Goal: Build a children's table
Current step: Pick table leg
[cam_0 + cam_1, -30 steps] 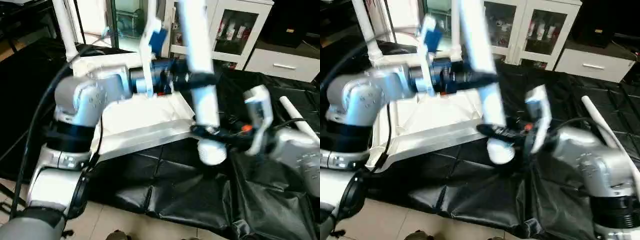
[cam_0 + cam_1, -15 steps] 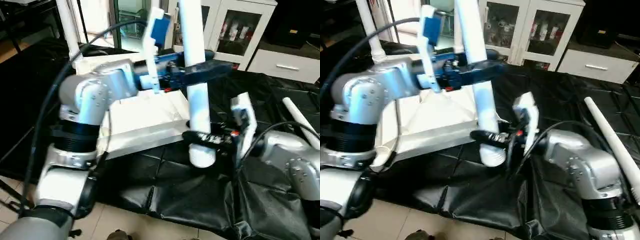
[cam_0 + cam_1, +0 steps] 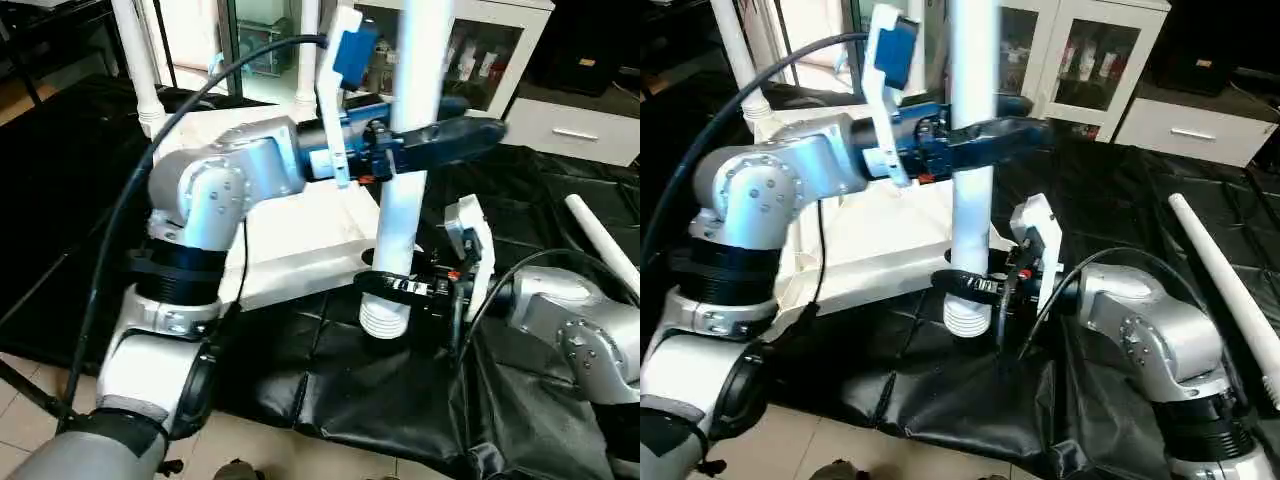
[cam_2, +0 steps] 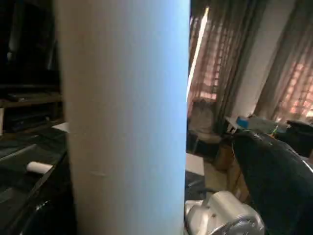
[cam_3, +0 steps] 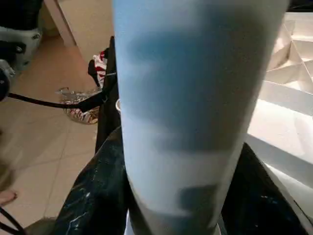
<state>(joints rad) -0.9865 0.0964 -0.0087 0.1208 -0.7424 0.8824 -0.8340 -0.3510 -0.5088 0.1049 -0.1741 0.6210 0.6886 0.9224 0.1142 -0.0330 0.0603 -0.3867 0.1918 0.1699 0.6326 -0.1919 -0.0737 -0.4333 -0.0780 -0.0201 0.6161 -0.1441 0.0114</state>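
Standing straight up, one white leg (image 3: pixel 405 190) is pinched by both the left end effector (image 3: pixel 440 140) and right end effector (image 3: pixel 385 287); three more legs show.

You get even, fairly bright indoor light in both head views, with daylight glowing through the doorway (image 3: pixel 190 40) at the back. The black sheet (image 3: pixel 400 400) throws soft glare along its creases. In the wrist views the white leg (image 4: pixel 122 117) sits too close, blurred and blue-tinted, shading everything behind it.

upright leg (image 3: pixel 405 190), both tools gripping
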